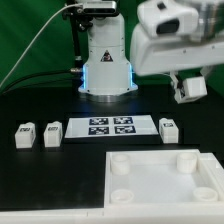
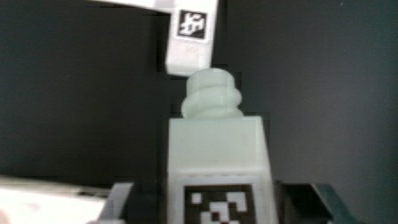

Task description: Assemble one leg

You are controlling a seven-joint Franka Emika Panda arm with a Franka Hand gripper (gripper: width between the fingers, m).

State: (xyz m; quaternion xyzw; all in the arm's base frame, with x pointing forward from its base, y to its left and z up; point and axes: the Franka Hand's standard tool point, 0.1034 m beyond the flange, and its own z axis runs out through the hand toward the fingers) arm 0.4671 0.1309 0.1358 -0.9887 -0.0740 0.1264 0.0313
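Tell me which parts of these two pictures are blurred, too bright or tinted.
Exterior view: the arm is blurred and bright, the panel is washed out, the base glows blue. Wrist view: soft overall, the held leg in the pincer looks greenish, its tag smeared.

The arm's base [image 1: 105, 62] stands at the middle of the desk's far edge with a blue ring [image 1: 105, 88] lit around its foot. Its upper links reach forward and toward the desk edge on the exterior view's right. The white wrist [image 1: 172, 35] hangs high above the desk near that far corner, with the gripper [image 1: 190, 88] pointing down. Its two dark fingers [image 2: 125, 200] stand on either side of the leg [image 2: 217, 150], clamped on it and holding it clear of the desk.
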